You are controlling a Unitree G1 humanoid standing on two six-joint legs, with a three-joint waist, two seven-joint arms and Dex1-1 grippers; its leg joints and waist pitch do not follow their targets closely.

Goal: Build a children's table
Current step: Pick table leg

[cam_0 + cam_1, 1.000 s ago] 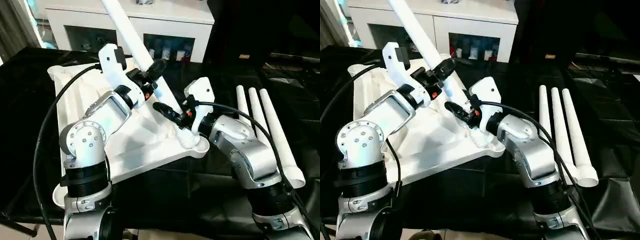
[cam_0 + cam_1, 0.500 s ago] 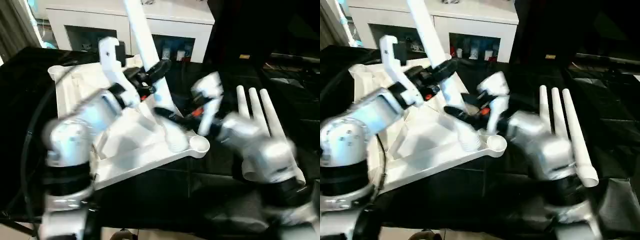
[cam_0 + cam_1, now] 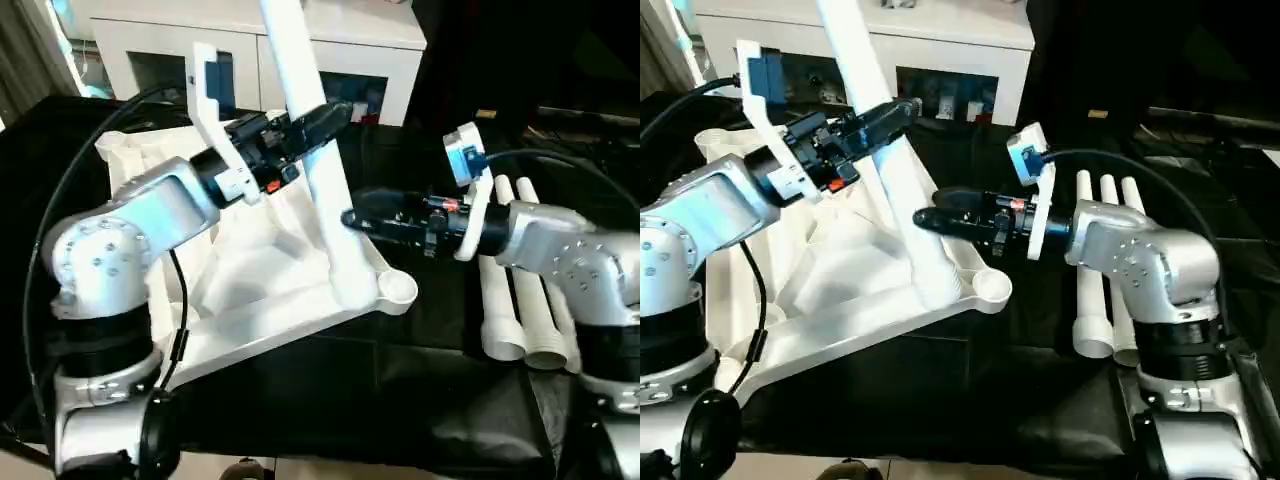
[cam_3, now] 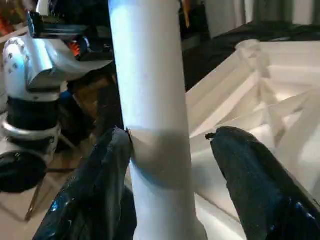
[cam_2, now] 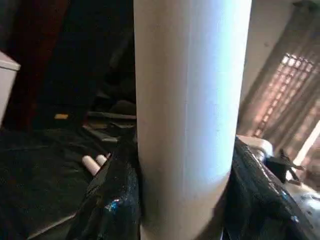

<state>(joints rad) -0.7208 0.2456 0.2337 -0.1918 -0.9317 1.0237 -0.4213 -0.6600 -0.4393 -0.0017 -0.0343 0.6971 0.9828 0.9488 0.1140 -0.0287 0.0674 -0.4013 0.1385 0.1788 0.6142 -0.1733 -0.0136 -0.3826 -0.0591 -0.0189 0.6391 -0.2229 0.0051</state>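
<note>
White tabletop (image 3: 250, 290) upside down on the black-draped work table (image 3: 60, 170), left gripper (image 3: 318, 118) clamped on a leg (image 3: 320, 170) held up beside the tabletop's near right corner socket, right gripper (image 3: 352, 220) straddling that leg lower down, fingers (image 4: 255, 185) apart, three spare legs (image 3: 520, 300) near the work table's right edge

Leg held up beside the tabletop's corner socket

The left gripper (image 3: 883, 118) clamps the leg (image 3: 890, 170) high; the right gripper (image 3: 930, 219) reaches it lower, above the tabletop (image 3: 830, 290).
</note>
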